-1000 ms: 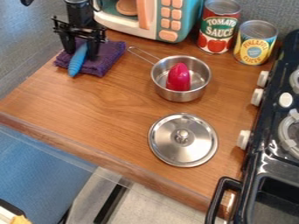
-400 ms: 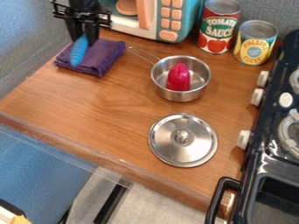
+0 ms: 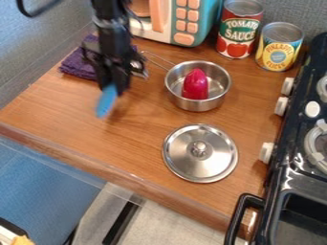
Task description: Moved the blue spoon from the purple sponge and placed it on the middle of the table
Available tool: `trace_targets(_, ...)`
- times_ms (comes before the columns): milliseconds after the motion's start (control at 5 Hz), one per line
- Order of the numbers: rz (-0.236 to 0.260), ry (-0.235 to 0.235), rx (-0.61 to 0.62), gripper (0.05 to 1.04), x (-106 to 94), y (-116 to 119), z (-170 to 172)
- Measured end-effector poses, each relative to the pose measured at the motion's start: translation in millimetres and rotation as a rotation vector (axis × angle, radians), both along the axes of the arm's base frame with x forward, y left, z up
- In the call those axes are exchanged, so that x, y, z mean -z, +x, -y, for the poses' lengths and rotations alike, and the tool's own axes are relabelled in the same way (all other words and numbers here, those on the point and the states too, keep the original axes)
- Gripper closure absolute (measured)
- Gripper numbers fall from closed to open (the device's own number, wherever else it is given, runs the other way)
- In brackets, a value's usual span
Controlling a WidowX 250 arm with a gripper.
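Over the table (image 3: 96,139), at left, our claw (image 3: 115,87), to the near right of the sponge (image 3: 78,67), seems closed on the spoon (image 3: 106,101). We judge this the carry; next we should reach the middle, lower and let go.

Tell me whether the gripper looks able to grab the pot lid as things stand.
Probably not: the gripper holds the blue spoon and would likely need to release it first. Nothing covers the lid, though.
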State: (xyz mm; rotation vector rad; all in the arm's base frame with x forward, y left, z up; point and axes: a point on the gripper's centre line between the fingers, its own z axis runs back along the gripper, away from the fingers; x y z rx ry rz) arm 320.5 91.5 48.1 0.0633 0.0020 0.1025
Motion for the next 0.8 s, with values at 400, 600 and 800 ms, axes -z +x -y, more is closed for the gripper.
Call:
trace_targets(400,-0.042,0.064,0.066,0.657,15.9,-10.1,28.2)
trace_targets(600,-0.042,0.088,0.061,0.358,14.1,-13.1,27.3)
trace_targets(800,-0.012,0.122,0.037,0.102,-6.6,-17.8,23.4)
